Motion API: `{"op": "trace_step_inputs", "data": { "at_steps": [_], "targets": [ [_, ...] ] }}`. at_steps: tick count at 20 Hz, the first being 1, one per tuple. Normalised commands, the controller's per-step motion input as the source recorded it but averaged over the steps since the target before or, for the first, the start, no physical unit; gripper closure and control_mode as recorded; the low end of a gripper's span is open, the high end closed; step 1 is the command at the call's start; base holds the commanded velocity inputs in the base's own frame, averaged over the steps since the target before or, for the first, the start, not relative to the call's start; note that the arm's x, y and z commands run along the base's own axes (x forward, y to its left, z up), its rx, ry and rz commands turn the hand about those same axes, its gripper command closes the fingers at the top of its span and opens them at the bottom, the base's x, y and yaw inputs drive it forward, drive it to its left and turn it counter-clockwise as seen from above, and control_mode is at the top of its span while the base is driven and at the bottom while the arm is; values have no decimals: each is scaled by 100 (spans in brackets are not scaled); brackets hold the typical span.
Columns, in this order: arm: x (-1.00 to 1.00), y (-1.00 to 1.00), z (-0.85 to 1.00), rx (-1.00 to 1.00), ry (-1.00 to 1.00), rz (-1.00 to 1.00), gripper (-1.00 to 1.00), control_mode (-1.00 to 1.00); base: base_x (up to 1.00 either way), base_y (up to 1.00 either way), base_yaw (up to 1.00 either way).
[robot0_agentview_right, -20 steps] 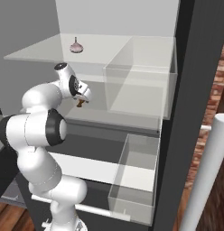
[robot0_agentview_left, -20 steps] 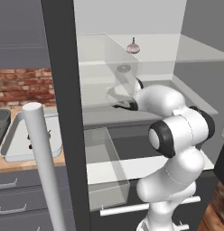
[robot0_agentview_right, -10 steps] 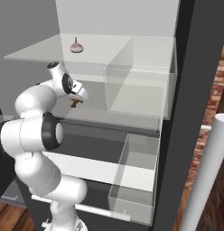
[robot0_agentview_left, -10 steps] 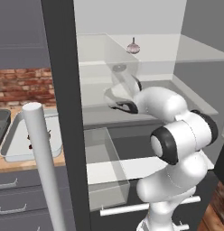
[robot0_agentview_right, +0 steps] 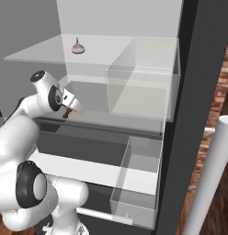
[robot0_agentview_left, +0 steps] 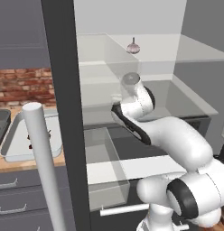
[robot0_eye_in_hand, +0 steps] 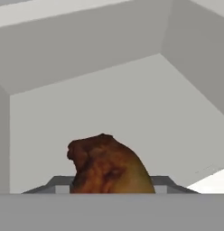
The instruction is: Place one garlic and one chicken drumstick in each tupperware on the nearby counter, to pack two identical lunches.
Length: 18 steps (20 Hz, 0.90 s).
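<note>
Pincer (robot0_agentview_right: 66,111) sits inside the open fridge, just above the middle shelf, and from my right base view I see a small brown-orange piece poking out below the white hand: that is the chicken drumstick (robot0_agentview_right: 65,113). On the hand view the chicken drumstick (robot0_eye_in_hand: 107,164) sits right at the bottom centre, narrow end up, with the two dark finger tips flanking it on either side, so I read the pincer as pinching the drumstick between its tips. Behind it I see pale grey fridge walls and the shelf floor.

On my left base view the arm's wrist hides the fingers themselves. One garlic (robot0_agentview_left: 133,46) rests on the glass top shelf, well above the hand and apart from it; I see the same garlic (robot0_agentview_right: 77,47) on the right base view, upright with its stem tip pointing up.

Out to the left, past the dark fridge door edge, the counter (robot0_agentview_left: 14,164) carries the paler tupperware (robot0_agentview_left: 10,144), and something small and dark red-brown lies inside it near the middle; I cannot tell what it is. A darker tupperware (robot0_agentview_left: 0,122) shows at the picture's left edge, just beside the paler one.
</note>
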Motion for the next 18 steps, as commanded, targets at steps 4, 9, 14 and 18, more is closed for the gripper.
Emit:
{"op": "trace_step_inputs", "data": {
  "at_steps": [4,9,14,18],
  "targets": [
    [-100,-34,78,22,5,-16,100,-100,0,0,0],
    [-100,-25,76,17,13,-15,100,-100,0,0,0],
    [-60,-3,-11,8,15,-3,100,100,-40,0,-1],
    [0,0,0,0,0,0,100,100,-100,1,-4]
  ]
}}
